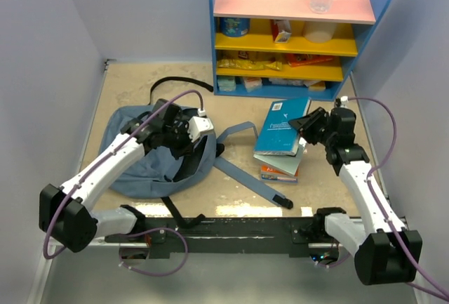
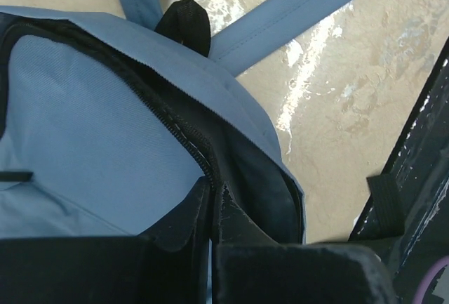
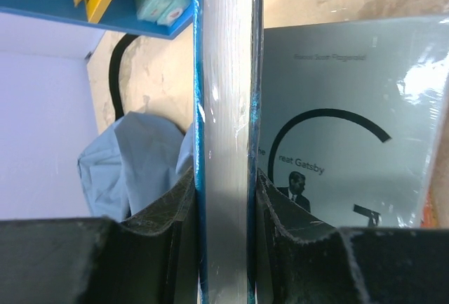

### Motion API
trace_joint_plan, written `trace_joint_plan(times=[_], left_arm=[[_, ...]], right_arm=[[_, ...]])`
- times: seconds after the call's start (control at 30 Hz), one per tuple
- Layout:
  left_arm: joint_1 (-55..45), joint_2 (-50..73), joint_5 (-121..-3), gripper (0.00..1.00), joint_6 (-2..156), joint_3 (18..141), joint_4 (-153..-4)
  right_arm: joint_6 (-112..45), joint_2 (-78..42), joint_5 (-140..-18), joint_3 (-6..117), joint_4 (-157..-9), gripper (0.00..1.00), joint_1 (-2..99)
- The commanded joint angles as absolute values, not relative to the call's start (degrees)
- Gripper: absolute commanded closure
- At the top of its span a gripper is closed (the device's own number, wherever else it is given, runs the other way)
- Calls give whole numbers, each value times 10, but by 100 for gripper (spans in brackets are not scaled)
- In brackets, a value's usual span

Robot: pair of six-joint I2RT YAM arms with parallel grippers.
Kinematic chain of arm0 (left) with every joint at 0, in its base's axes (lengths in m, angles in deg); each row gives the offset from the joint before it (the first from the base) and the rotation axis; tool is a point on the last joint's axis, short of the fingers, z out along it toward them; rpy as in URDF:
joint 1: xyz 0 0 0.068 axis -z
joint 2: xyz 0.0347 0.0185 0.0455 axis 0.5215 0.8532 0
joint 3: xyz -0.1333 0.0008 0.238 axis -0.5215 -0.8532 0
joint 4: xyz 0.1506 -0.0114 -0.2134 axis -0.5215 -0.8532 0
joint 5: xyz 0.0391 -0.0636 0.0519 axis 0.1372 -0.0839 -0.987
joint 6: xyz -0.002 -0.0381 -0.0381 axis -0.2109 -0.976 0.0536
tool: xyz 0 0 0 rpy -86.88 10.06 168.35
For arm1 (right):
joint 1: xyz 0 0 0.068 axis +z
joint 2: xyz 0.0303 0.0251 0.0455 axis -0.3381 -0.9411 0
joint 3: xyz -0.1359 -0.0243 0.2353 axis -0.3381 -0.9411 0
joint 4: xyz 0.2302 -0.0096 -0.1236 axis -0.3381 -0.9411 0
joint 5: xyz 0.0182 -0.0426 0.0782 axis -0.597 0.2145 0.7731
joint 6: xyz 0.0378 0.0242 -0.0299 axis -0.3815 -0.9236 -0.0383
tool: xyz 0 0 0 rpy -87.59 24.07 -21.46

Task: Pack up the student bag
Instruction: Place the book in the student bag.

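The student bag (image 1: 140, 174), soft grey-blue fabric, lies on the floor at the left with its zipper opening facing right. My left gripper (image 1: 181, 141) is shut on the bag's zipper edge (image 2: 200, 156); its fingertips (image 2: 212, 202) meet on the black lining beside the open mouth. At the right, my right gripper (image 1: 310, 126) is shut on a teal-blue book (image 1: 280, 128), held tilted above a stack of books (image 1: 279, 170). In the right wrist view the book's page edge (image 3: 224, 72) stands upright between the fingers (image 3: 175, 213), with the bag (image 3: 133, 156) beyond.
A grey "Great Gatsby" book (image 3: 337, 142) lies under the held one. A blue shoulder strap (image 1: 252, 177) runs across the floor between bag and books. A blue shelf unit (image 1: 295, 30) with snacks and bottles stands at the back. Walls close both sides; a black rail (image 1: 231, 227) lies in front.
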State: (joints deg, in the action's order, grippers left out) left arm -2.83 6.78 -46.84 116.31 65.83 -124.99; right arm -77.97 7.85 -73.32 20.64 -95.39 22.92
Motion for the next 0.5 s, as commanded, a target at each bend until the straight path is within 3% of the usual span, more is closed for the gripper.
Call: trace_joint_plan(times=[0.0, 0.13, 0.47], left_arm=[[-27, 37, -496, 100, 1160, 727, -1281], [-33, 5, -545, 100, 1125, 734, -1267], [-56, -114, -588, 100, 1116, 667, -1231]], right_arm=[[-784, 62, -680, 285, -826, 100, 269], [-780, 13, -698, 346, -788, 100, 379], [-821, -105, -697, 439, -712, 100, 522]])
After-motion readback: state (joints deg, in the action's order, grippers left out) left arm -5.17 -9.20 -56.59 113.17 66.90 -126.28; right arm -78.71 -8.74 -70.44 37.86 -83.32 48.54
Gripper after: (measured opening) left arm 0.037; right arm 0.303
